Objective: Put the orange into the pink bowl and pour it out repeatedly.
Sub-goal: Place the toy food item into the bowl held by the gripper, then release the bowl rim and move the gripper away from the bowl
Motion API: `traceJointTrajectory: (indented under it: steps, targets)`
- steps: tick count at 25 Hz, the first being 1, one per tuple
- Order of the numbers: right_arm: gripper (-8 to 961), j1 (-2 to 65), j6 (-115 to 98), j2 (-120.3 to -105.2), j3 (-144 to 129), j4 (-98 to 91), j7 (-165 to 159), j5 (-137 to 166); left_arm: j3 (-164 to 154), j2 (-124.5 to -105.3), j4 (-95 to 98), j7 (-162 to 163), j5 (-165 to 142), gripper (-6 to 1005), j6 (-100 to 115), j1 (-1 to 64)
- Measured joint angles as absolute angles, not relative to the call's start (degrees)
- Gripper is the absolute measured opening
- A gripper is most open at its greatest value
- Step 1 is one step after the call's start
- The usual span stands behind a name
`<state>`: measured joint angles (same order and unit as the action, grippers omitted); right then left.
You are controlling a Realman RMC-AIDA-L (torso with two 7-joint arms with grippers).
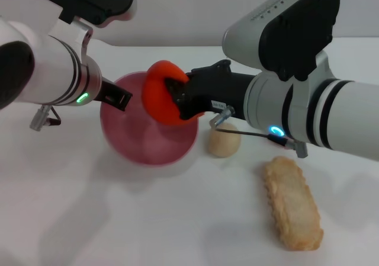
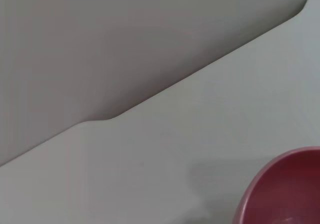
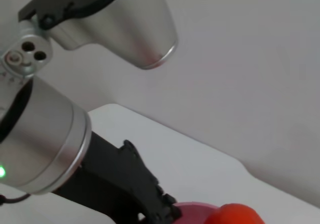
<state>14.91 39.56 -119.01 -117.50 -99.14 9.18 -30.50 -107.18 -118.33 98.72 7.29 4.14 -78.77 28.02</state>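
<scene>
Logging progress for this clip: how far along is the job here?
Done: the right gripper has picked up the orange. In hand: it holds the orange above the bowl, while the left gripper sits at the bowl's rim. Left: dropping it in, then pouring it out.

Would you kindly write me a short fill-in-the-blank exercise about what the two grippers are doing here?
1. The right gripper holds the lumpy red-orange toy orange above the round pink plastic ____.
2. The left gripper grips that bowl's ____.
3. The small beige ball rests on the white table, ____ the bowl.
4. The long beige biscuit-shaped toy lies nearest the ____ arm.

Missing words: bowl; rim; outside; right
</scene>
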Motion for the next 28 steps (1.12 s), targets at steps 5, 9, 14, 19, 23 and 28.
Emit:
traceJointTrajectory:
  steps: [5, 9, 14, 19, 23, 28]
  targets:
    - [80, 15.1, 38.2, -118.96, -118.0, -98.0, 9.3, -31.4, -107.3, -118.28, 98.8, 7.3, 4.1, 41, -78.9, 28.0]
    - [223, 15.1, 36.8, -118.98, -118.4, -97.0, 9.4, -31.3, -107.3, -118.24, 99.0, 7.2, 4.1, 41, -79.0, 28.0]
    - [358, 15.0, 35.3, -119.0, -118.5, -96.1, 9.5, -31.2, -107.5, -118.27, 99.1, 6.7, 5.0, 41, -78.9, 28.0]
    - [464, 13.1, 28.2, -119.11, -118.8, -95.3, 12.4, -26.9, -107.5, -118.21, 99.1, 6.3, 5.8, 41, -78.5, 27.9]
    - [544, 8.5, 13.8, -119.46, -119.0, -92.6, 12.5, -15.3, -107.5, -118.2, 99.1, 6.0, 6.6, 41, -77.4, 27.5]
    - [612, 2.2, -9.7, -119.6, -118.2, -86.8, 12.7, -9.2, -106.8, -118.07, 99.1, 5.9, 9.1, 41, -77.5, 27.4]
